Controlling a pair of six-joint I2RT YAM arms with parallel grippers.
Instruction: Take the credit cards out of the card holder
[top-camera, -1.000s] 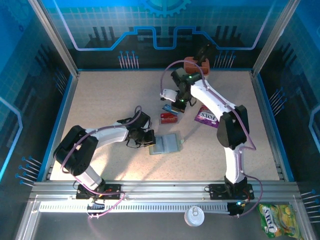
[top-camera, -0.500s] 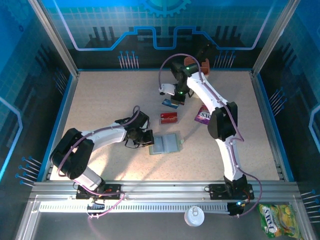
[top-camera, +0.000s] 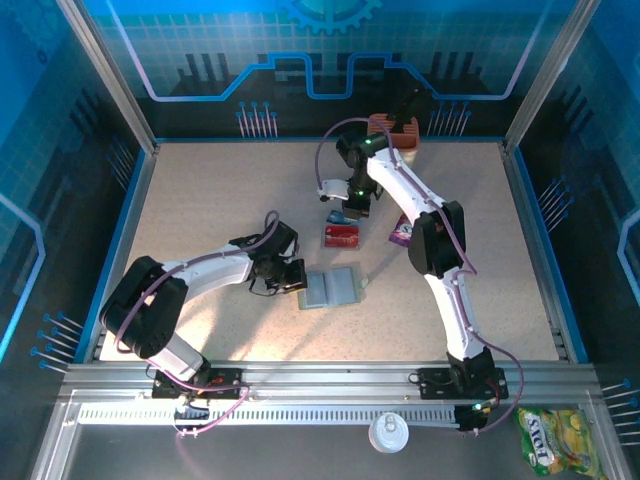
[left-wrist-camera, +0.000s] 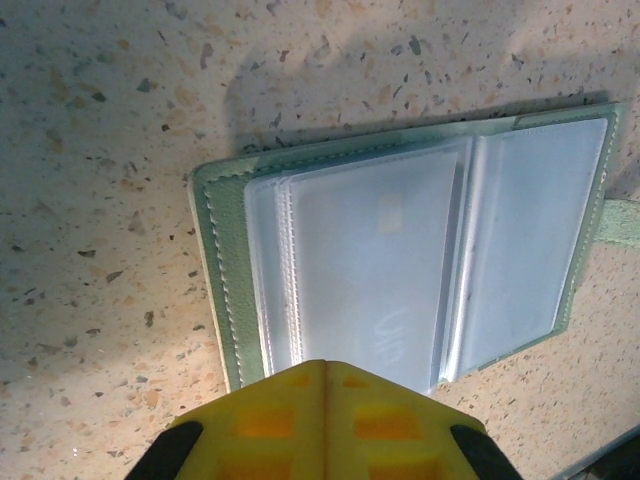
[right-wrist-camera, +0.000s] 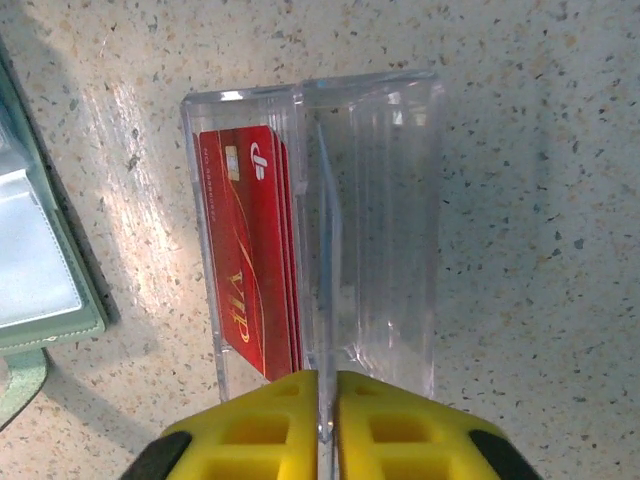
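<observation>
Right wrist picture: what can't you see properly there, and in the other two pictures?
- Blue card, right wrist view: edge-on in the right gripper's opening fingers, so both faces are hidden.
- Card holder, left wrist view: the left gripper covers its near edge; cloudy sleeves hide whether a card remains.
- Purple packet, top view: the right arm covers part; print too small.

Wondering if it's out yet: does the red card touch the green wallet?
Apart. The right wrist view shows bare table between the red card, lying in a clear tray, and the card holder.
</observation>
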